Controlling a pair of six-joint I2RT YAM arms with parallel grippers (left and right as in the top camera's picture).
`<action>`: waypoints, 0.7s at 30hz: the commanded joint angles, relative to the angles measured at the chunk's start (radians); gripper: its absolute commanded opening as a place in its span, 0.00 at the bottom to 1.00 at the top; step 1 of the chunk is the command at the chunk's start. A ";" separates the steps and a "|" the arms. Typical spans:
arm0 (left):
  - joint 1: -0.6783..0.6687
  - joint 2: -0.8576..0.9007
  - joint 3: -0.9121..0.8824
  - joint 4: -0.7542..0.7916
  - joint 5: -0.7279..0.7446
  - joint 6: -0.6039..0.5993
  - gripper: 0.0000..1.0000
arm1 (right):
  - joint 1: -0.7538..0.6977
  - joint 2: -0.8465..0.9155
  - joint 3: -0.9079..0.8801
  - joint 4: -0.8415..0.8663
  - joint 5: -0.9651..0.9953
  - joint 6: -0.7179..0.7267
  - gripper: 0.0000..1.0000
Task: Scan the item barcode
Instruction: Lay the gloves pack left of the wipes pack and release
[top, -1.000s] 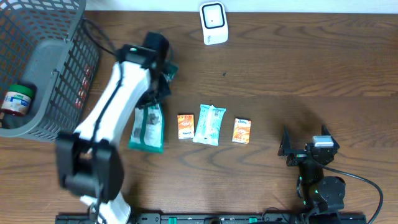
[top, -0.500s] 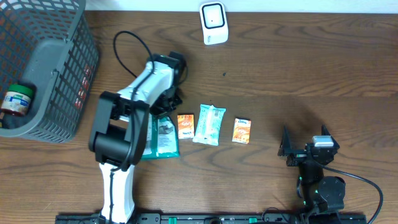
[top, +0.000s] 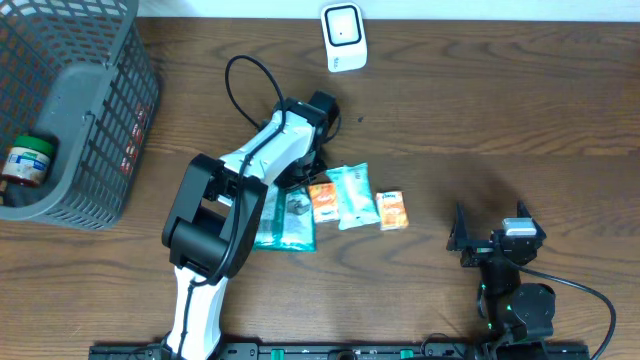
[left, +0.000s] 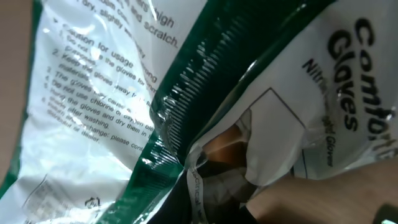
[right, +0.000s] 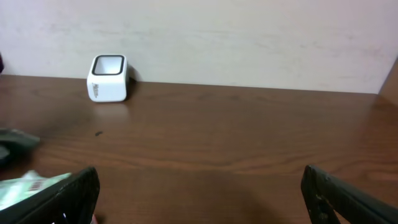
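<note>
Though partly hidden under the left arm, plainly pinched by the left gripper (top: 306, 170), jaws closed tight on its upper end: glove packet (top: 287, 225). Spread over the table (top: 500, 120), a little toward 7 o'clock from centre. Long axis roughly 12 to 6 o'clock, held end at 12, free end pointing to 6. Filling the left wrist view with green-and-white printed film, lettering on a slant. Just beside it at 3 o'clock, an orange sachet (top: 322, 201), then a pale blue pouch (top: 352, 195) and a second orange sachet (top: 392, 210). Scanner (top: 343, 38) well apart at 12 o'clock. Right gripper (top: 490, 235) down at 4 o'clock, jaws spread wide, holding nothing.
</note>
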 joint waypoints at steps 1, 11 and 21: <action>-0.014 0.055 -0.010 0.080 0.140 -0.055 0.07 | -0.006 -0.005 -0.001 -0.003 -0.001 -0.005 0.99; -0.012 0.032 0.006 0.091 0.140 0.132 0.15 | -0.006 -0.005 -0.001 -0.003 -0.001 -0.005 0.99; 0.077 -0.198 0.069 0.026 0.139 0.417 0.76 | -0.006 -0.005 -0.001 -0.003 -0.001 -0.005 0.99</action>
